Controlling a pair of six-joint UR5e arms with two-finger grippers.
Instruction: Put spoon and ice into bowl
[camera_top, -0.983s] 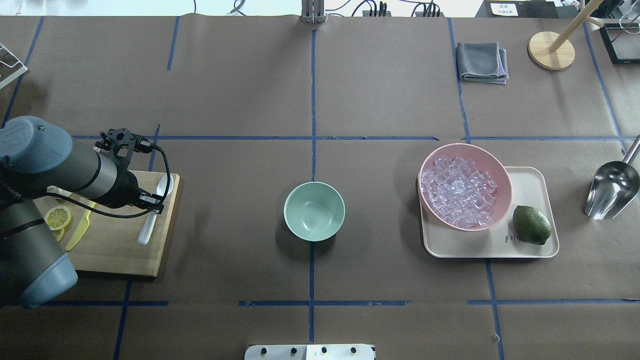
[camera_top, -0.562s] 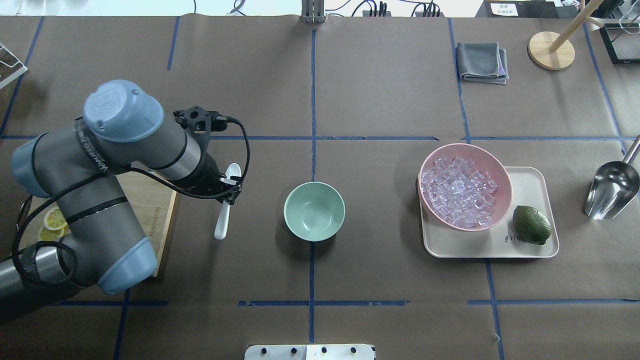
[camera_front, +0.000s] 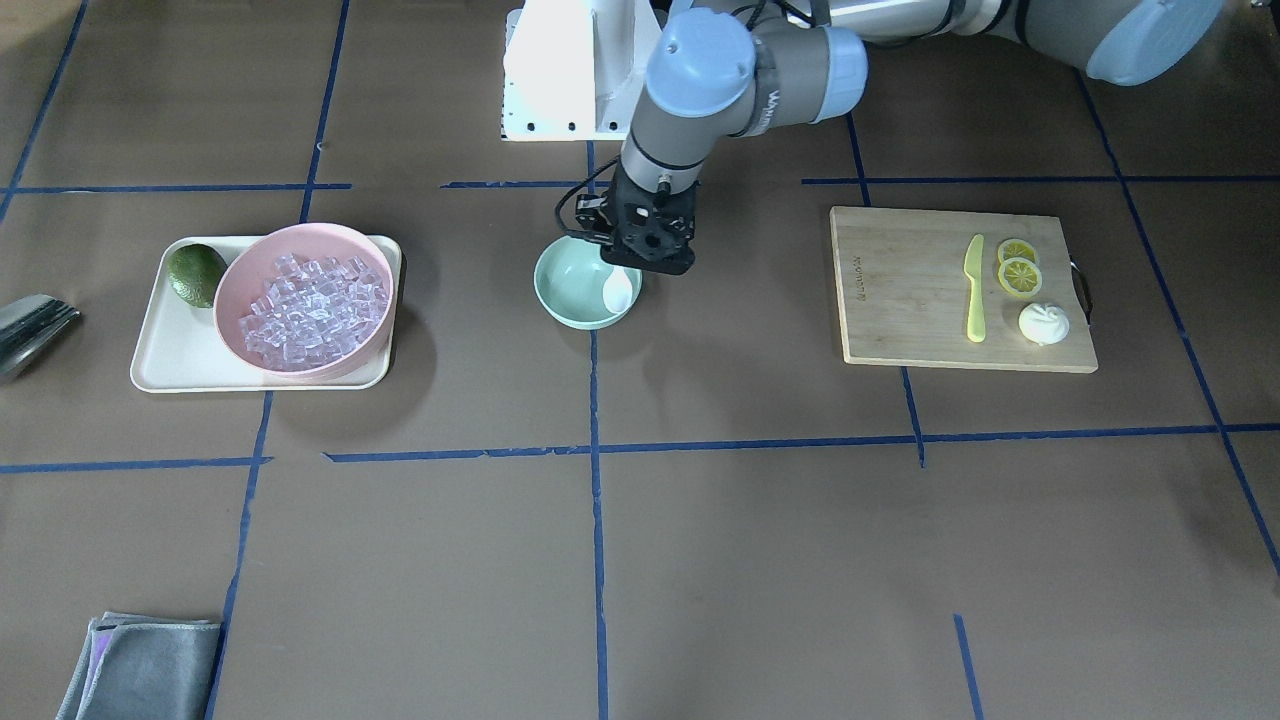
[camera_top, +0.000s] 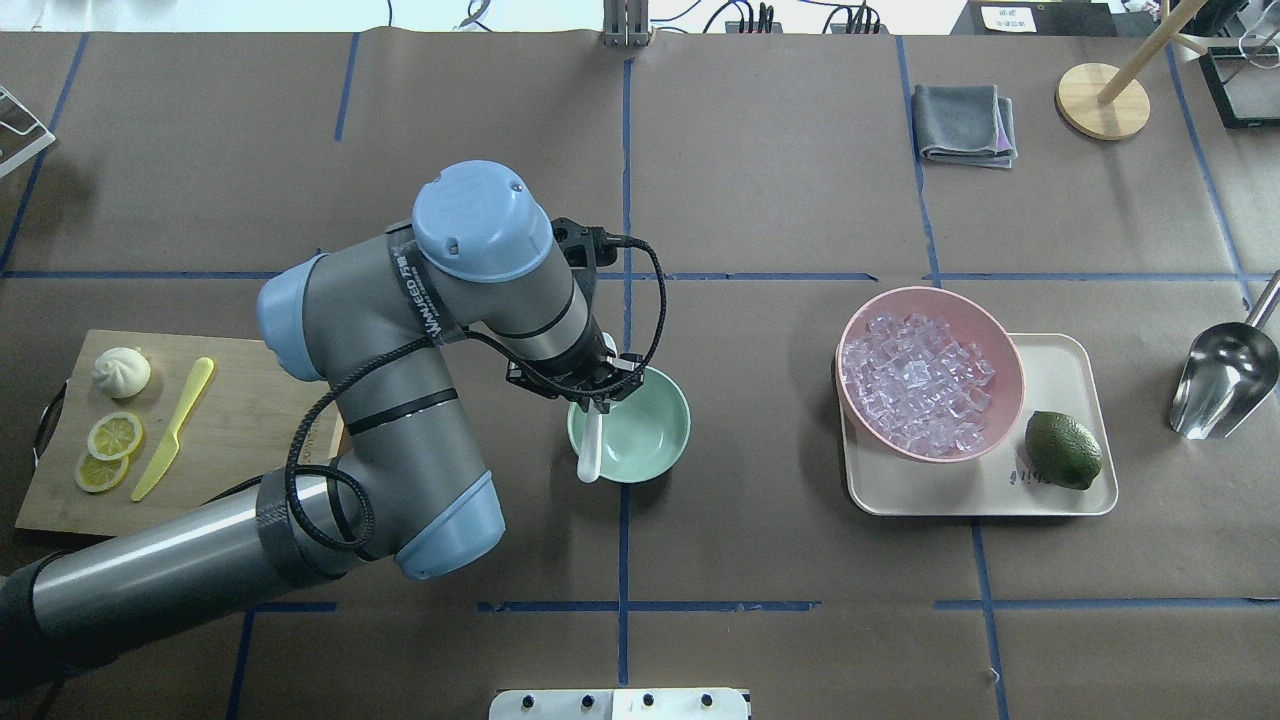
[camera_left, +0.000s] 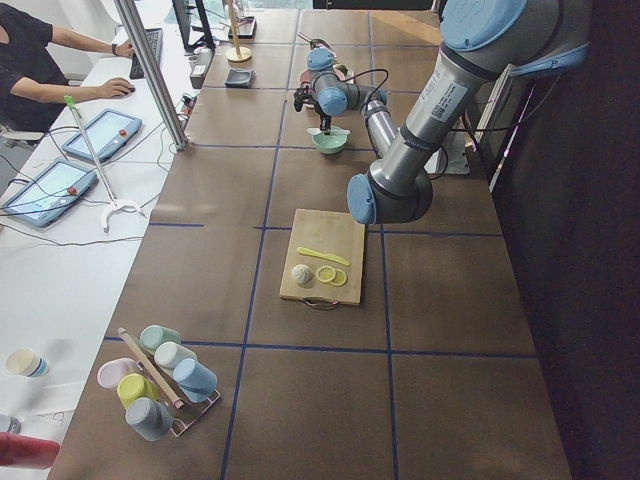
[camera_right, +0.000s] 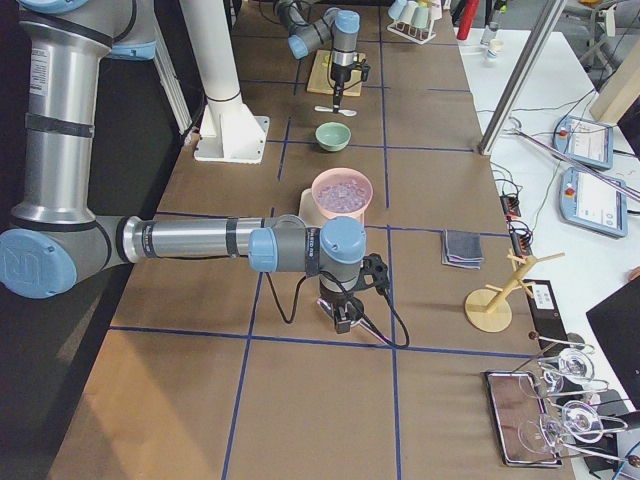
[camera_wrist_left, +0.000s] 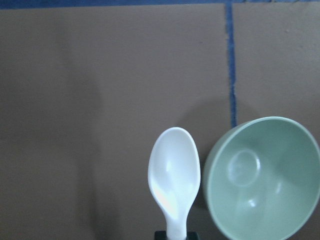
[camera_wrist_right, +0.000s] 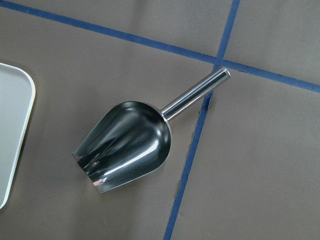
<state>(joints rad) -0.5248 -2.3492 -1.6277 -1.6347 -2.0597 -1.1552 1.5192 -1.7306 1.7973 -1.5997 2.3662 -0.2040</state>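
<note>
Brown paper marked off with blue tape covers the tabletop. Seen from overhead, the robot's left arm reaches from the near left to the middle. Its left tool (camera_top: 598, 392) is clamped on a small white plastic spoon (camera_top: 590, 452), gripping the handle close to the scoop and holding it level above the paper. The spoon hangs at the left edge of a small round mint-green bowl (camera_top: 648, 438). From overhead its slim handle crosses the bowl's left rim, while the left wrist view shows the oval scoop just outside that rim.

Well to the right, small clear glassy ice cubes (camera_top: 915, 385) are heaped in a wider pink bowl (camera_top: 975, 310). It stands on a cream rectangular tray (camera_top: 1060, 370), with a dark green lime (camera_top: 1063, 450) beside it at the tray's near right corner. Farther right a shiny steel scoop (camera_top: 1225, 380) lies on the paper.

The right tool (camera_right: 343, 322) shows only in the right-side view, hanging low over the right end of the tabletop beyond the tray. Whether it is open or closed cannot be told.

At the left a wooden cutting board (camera_top: 230, 450) carries a yellow-green plastic knife (camera_top: 172, 430), two lemon slices (camera_top: 113, 437) and a white bun-shaped piece (camera_top: 121, 372). A folded grey cloth (camera_top: 965, 122) lies at the far right.
</note>
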